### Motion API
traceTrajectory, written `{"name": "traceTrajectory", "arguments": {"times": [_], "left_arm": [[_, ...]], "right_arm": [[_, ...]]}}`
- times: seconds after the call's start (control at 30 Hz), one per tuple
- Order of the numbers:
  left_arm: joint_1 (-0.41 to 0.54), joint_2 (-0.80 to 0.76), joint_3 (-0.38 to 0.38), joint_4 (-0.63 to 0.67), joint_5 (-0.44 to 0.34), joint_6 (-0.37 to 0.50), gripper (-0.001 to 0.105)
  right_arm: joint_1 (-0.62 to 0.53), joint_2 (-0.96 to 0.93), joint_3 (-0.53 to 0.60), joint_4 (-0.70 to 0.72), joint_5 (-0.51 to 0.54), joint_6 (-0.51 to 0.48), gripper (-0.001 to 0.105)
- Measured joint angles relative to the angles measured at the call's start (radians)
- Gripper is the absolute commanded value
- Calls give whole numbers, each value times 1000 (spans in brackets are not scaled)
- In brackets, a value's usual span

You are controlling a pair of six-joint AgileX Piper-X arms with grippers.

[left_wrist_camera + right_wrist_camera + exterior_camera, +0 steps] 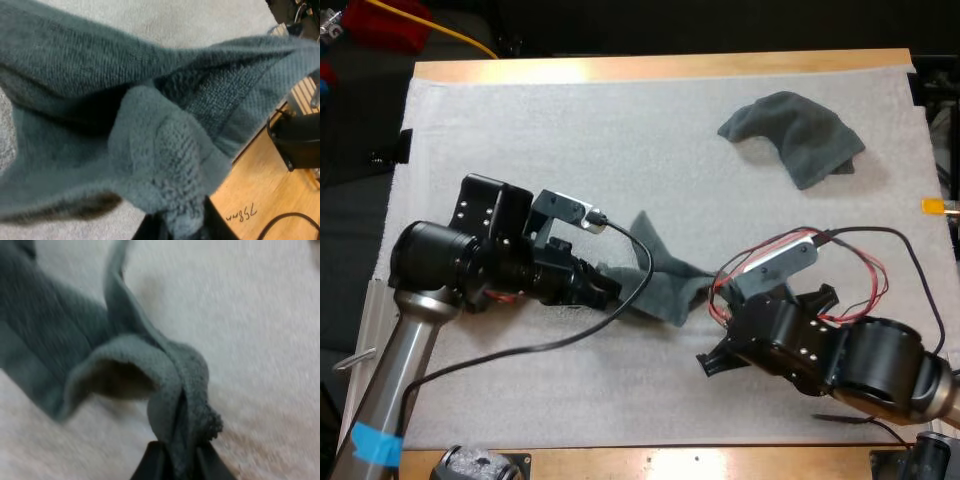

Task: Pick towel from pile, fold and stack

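A dark grey-green towel (660, 272) hangs stretched between my two grippers over the middle of the mat. My left gripper (610, 288) is shut on its left end, where the cloth (165, 165) bunches between the fingers. My right gripper (712, 285) is shut on the right end, a pinched fold of towel (182, 390) rising from its fingertips. A second towel (798, 135), crumpled, lies at the far right of the mat.
The white mat (570, 140) covers most of the wooden table (650, 68). Bare mat lies at the far left and along the near edge. The table's wooden edge (260, 200) shows past the held towel in the left wrist view.
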Motion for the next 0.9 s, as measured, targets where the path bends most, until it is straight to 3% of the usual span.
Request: {"name": "traceTrajectory", "arguments": {"times": [0.3,0.9], "left_arm": [[0,-75,0,32,0,0,0],[-14,-203,0,105,0,-29,0]], "right_arm": [[-12,0,-43,24,-65,8,1],[3,-1,-186,275,-143,8,1]]}}
